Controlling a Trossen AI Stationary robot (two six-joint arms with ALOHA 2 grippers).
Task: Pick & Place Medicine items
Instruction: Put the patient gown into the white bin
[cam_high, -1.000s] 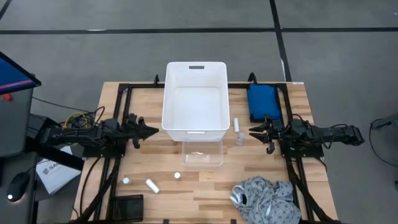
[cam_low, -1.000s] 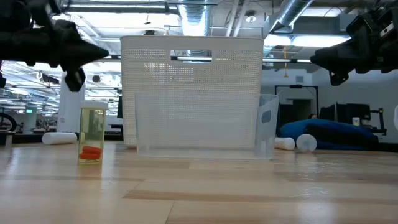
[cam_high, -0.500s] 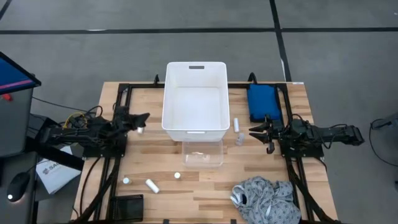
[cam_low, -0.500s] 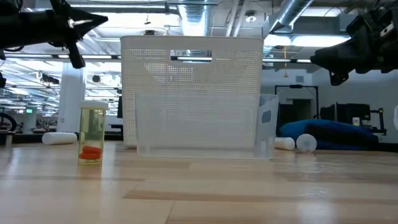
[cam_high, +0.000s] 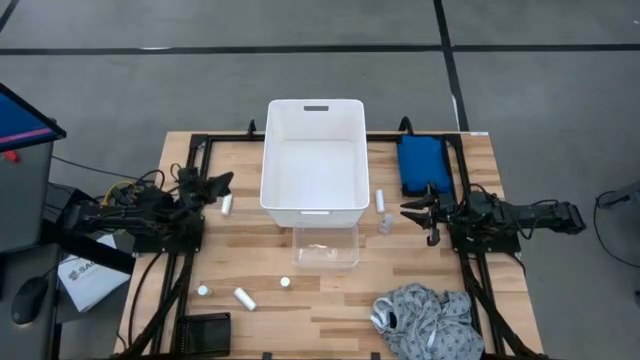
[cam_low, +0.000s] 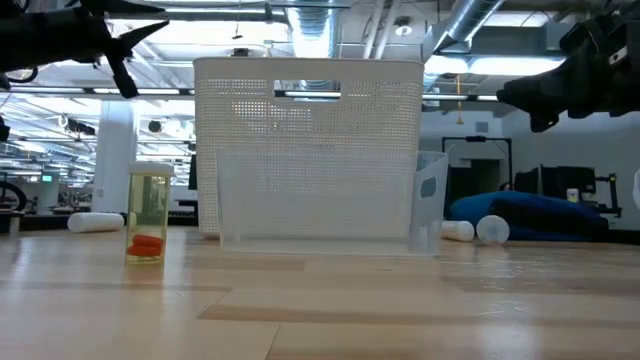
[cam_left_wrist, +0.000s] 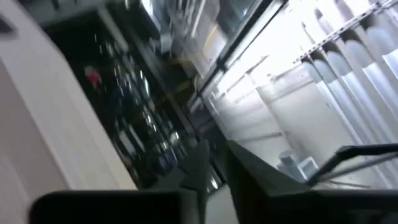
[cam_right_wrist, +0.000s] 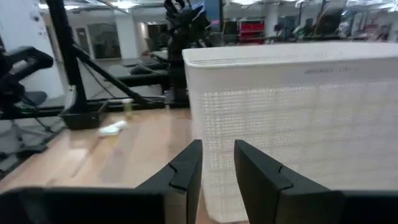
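Small white medicine items lie on the wooden table. One cylinder (cam_high: 227, 204) rests left of the white bin (cam_high: 313, 160). Another cylinder (cam_high: 380, 199) and a small bottle (cam_high: 384, 221) sit right of it. Three more (cam_high: 203, 290) (cam_high: 244, 298) (cam_high: 285, 283) lie toward the near edge. My left gripper (cam_high: 222, 182) hovers slightly open, high above the table's left side (cam_low: 150, 28), with its fingers tipped upward. My right gripper (cam_high: 404, 210) hangs in the air right of the bin (cam_low: 503, 95), slightly open, pointing at the bin wall (cam_right_wrist: 298, 118).
A clear box (cam_high: 325, 246) stands against the bin's near side. A blue pouch (cam_high: 420, 165) lies at the far right and a grey patterned cloth (cam_high: 425, 318) at the near right. A black flat object (cam_high: 203, 329) sits near left. A yellowish vial (cam_low: 148, 228) stands near the camera.
My left gripper has drawn back toward the table's left edge, risen, and tipped its fingers upward. The white cylinder beside the bin, covered by the gripper before, now shows. It has not moved. The right arm has kept still.
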